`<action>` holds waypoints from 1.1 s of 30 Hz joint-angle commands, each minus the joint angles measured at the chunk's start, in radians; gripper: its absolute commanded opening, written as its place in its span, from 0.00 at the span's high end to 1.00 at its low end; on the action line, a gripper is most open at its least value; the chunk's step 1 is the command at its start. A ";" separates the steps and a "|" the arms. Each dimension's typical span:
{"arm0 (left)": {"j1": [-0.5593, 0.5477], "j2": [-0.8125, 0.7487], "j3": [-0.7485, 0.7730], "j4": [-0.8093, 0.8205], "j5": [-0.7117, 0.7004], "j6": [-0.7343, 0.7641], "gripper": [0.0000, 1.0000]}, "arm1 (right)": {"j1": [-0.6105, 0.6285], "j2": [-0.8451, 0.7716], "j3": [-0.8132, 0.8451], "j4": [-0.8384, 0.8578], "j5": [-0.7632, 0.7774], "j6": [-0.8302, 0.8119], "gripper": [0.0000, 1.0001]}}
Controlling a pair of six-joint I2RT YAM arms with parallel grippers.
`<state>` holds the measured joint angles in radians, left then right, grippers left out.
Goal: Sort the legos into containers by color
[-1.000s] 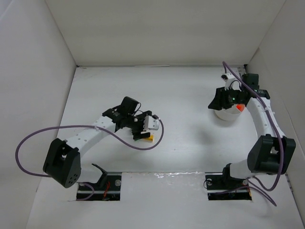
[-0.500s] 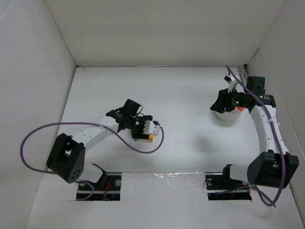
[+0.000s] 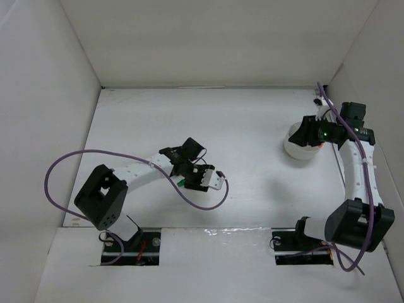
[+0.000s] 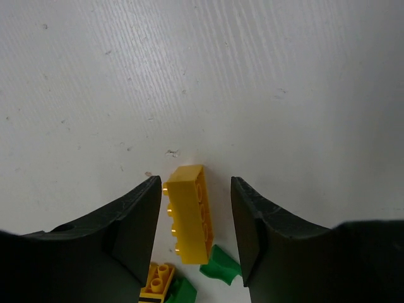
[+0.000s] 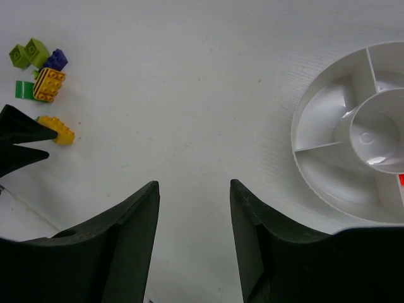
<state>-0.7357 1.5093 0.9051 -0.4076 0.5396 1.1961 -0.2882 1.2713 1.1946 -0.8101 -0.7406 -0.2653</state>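
In the left wrist view my left gripper (image 4: 195,183) is open, its jaws on either side of a yellow brick (image 4: 189,211) lying on the table. The left jaw is near its studs and a gap shows on the right. Dark green pieces (image 4: 221,265) and an orange-yellow brick (image 4: 158,281) lie just behind. In the top view the left gripper (image 3: 189,181) covers the pile. My right gripper (image 5: 193,184) is open and empty, next to the white bowl (image 5: 328,158), which holds a red piece (image 5: 401,181). The bowl (image 3: 295,149) sits at the right.
The right wrist view shows the pile far left: a lime brick (image 5: 28,53), a purple brick (image 5: 55,60), an orange striped brick (image 5: 49,84), a green piece (image 5: 24,89) and the yellow brick (image 5: 57,129). White walls enclose the table. A purple cable (image 3: 196,199) loops beside the left gripper.
My left arm has swung right and turned, bringing its gripper down over the yellow brick. My right arm has drawn back to the right, its fingers overlapping the bowl in the top view.
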 commanded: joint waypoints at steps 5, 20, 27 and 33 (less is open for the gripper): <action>-0.013 0.040 0.064 -0.007 -0.072 -0.062 0.57 | -0.019 -0.013 0.019 0.028 -0.014 0.005 0.46; -0.031 0.115 0.127 -0.057 -0.130 -0.053 0.57 | -0.019 -0.013 -0.020 0.046 -0.014 -0.005 0.46; -0.074 0.158 0.179 -0.129 -0.185 -0.043 0.59 | -0.037 -0.023 -0.050 0.046 -0.014 -0.015 0.46; -0.085 0.189 0.192 -0.180 -0.236 -0.053 0.58 | -0.046 -0.032 -0.069 0.046 -0.014 -0.025 0.46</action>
<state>-0.8169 1.6836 1.0557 -0.5205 0.3351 1.1439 -0.3199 1.2694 1.1294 -0.7990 -0.7414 -0.2745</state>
